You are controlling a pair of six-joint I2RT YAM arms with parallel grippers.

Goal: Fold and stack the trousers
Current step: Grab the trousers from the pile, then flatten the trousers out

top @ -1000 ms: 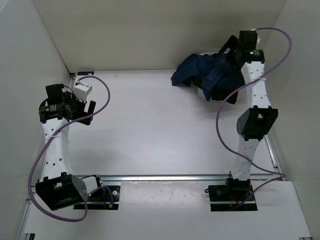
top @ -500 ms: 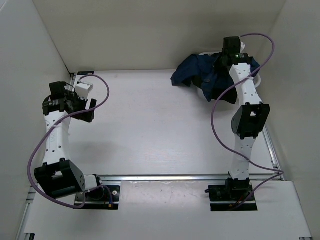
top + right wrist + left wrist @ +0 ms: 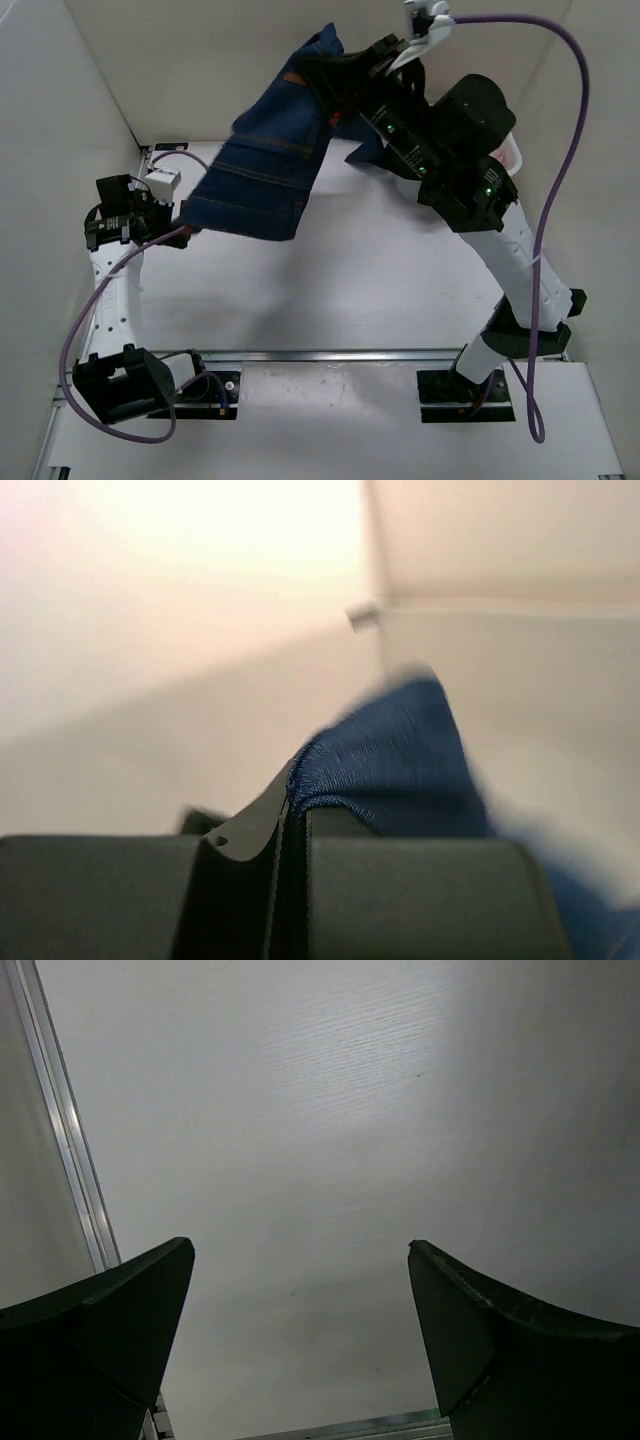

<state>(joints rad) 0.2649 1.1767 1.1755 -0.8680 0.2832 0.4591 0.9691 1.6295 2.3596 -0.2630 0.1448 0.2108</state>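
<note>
The left gripper (image 3: 300,1248) sat with its fingers spread wide and nothing between them, only bare table (image 3: 380,270) below it. Up and to its right hung the trousers (image 3: 265,170), clear of the table. Their lower edge dangled just beside that gripper, though the overhead view could not settle whether cloth and finger touched. At the top end, the right gripper (image 3: 290,805) was pinched tight on a thin ridge of denim, with the rest of the garment draped below and to its left.

The bite looked small for so much hanging weight, so a swing or a jerk could pull the fabric free. The loose lower edge could also snag on the left gripper's open fingers and bunch the cloth before any fold.

Tan stitching showed on the denim, but no brand, label or writing could be read anywhere.
</note>
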